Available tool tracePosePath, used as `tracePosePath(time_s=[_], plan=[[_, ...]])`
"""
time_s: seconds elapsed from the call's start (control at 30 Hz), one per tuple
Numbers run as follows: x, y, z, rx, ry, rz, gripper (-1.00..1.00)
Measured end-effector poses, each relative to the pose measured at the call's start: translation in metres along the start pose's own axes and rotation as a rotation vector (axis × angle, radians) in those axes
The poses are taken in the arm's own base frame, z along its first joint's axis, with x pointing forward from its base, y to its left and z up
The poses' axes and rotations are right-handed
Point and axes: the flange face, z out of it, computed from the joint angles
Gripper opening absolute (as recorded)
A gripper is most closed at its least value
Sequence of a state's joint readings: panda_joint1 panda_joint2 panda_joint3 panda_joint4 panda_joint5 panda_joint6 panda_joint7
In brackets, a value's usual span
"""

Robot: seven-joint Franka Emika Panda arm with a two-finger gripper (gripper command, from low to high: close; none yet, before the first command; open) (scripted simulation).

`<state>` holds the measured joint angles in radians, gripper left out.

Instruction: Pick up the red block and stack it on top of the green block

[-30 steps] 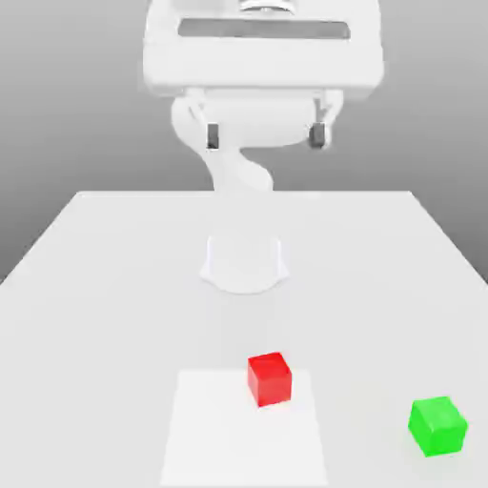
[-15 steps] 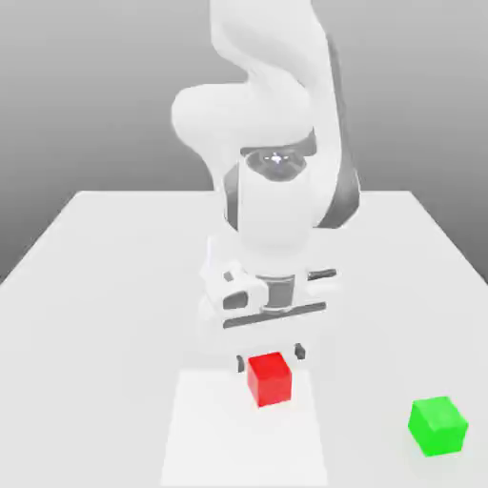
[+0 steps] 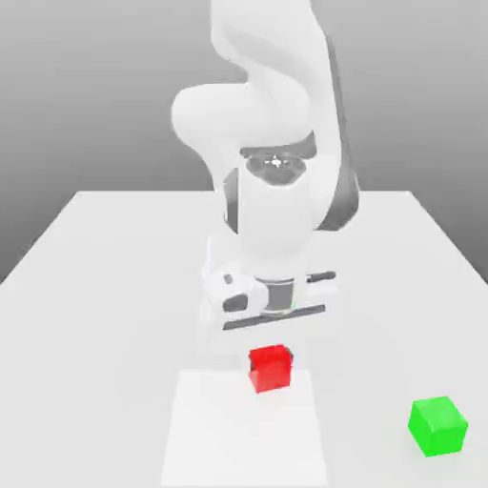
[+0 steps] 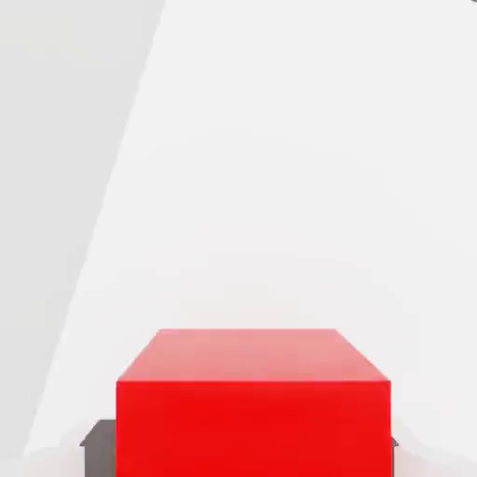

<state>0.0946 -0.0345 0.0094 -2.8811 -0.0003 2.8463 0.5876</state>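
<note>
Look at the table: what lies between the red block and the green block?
Nothing. In the exterior view the stretch of white table between the red block and the green block is bare, and the gripper is shut on the red block.

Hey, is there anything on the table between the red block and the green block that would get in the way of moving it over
Nothing visible does. The gripper is shut on the red block, and the table between it and the green block, toward the exterior view's right, is bare white surface.
</note>
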Motion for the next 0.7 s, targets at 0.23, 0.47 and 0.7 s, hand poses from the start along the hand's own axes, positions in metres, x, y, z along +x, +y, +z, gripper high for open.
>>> tracePosePath(time_s=[0.23,0.47,0.7], plan=[[-0.005,-0.111,-0.025,-0.011,0.006,-0.233,-1.0],[-0.036,-0.221,-0.034,0.0,0.0,-0.43,-1.0],[-0.039,-0.227,0.013,0.0,0.0,-0.441,1.0]])
